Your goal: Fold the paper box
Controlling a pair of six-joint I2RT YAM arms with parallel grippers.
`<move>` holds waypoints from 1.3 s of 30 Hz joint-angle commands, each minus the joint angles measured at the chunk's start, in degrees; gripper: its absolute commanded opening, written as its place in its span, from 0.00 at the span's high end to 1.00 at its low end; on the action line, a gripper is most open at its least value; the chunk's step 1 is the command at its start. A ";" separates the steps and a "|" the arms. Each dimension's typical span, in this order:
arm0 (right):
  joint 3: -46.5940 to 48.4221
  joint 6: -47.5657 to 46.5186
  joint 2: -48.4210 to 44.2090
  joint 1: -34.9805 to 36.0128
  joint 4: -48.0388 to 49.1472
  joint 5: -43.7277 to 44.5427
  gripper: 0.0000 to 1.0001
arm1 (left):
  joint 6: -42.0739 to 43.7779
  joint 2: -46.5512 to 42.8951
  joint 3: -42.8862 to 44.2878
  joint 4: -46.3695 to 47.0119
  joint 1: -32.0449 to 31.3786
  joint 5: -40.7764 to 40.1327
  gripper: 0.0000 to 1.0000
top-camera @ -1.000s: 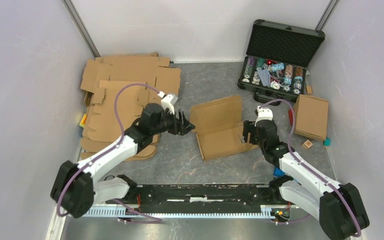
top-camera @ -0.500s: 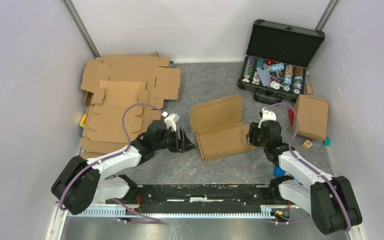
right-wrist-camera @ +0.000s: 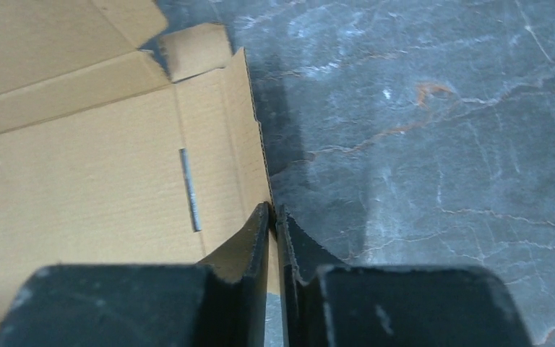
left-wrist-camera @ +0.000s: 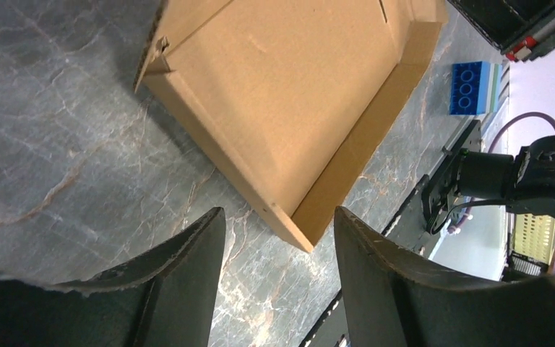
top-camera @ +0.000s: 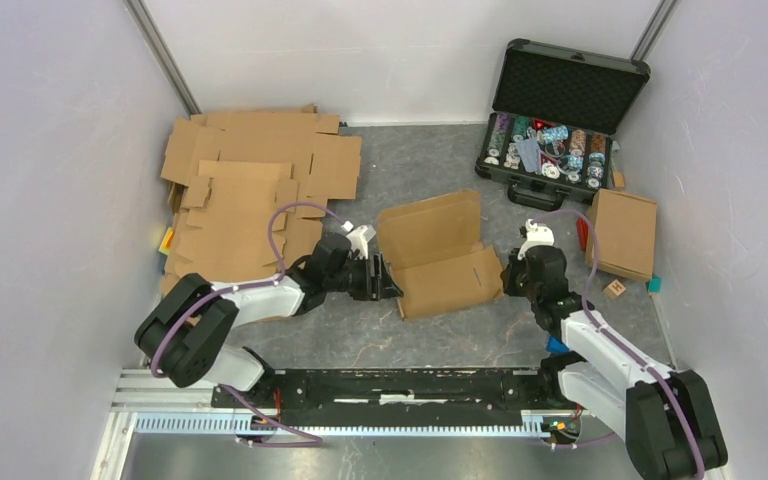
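Observation:
The paper box [top-camera: 440, 255] lies half-formed in the middle of the table, its lid panel raised toward the back. My left gripper [top-camera: 392, 280] is low at the box's near left corner. In the left wrist view the box [left-wrist-camera: 289, 94] lies just ahead of that gripper [left-wrist-camera: 278, 238], which is open with the box's near corner between its fingers. My right gripper [top-camera: 508, 275] is at the box's right edge. In the right wrist view it [right-wrist-camera: 273, 213] is shut on the thin edge of the box's right side flap [right-wrist-camera: 249, 137].
A pile of flat cardboard blanks [top-camera: 250, 190] fills the back left. An open black case of poker chips [top-camera: 555, 120] stands at the back right, with a folded box [top-camera: 622, 232] below it. A blue brick [top-camera: 557, 344] and small blocks [top-camera: 615, 288] lie near the right arm.
My left gripper dropped low and slid toward the near side to the box's near left corner. The right gripper closed from wide open onto the box's right flap.

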 commanded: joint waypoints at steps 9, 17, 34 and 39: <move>-5.24 1.96 -13.96 0.08 -1.22 -13.69 0.93 | 10.85 -0.27 11.09 -21.81 -0.23 -13.57 0.39; -9.80 4.16 -21.55 0.94 -2.62 -19.87 0.88 | 12.07 -0.54 13.12 -26.51 -0.28 -14.90 0.46; -9.27 1.03 -24.93 5.04 -5.96 -15.06 0.20 | 14.68 0.60 17.28 -33.29 -0.89 -25.70 0.57; -8.51 1.57 -22.33 5.05 -5.71 -11.67 0.20 | 14.46 3.11 19.50 -32.46 -1.76 -25.73 0.57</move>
